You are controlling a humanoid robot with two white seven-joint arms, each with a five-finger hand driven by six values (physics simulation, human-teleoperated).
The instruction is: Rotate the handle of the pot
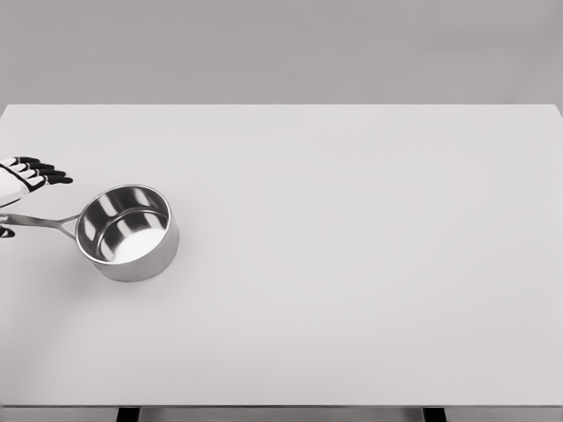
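You see a pot [128, 233] standing upright on the table [369, 264], well toward the left side and about midway between the near and far edges. Its handle [40, 221] points to nine o'clock, running to the left border of the view. The left hand [26, 176] sits at the pot's ten o'clock, just behind the handle's outer end, at the table's left edge.

Only the pot [128, 233] and its handle [35, 221] stand at the table's [369, 264] left — everything rightward lies open.
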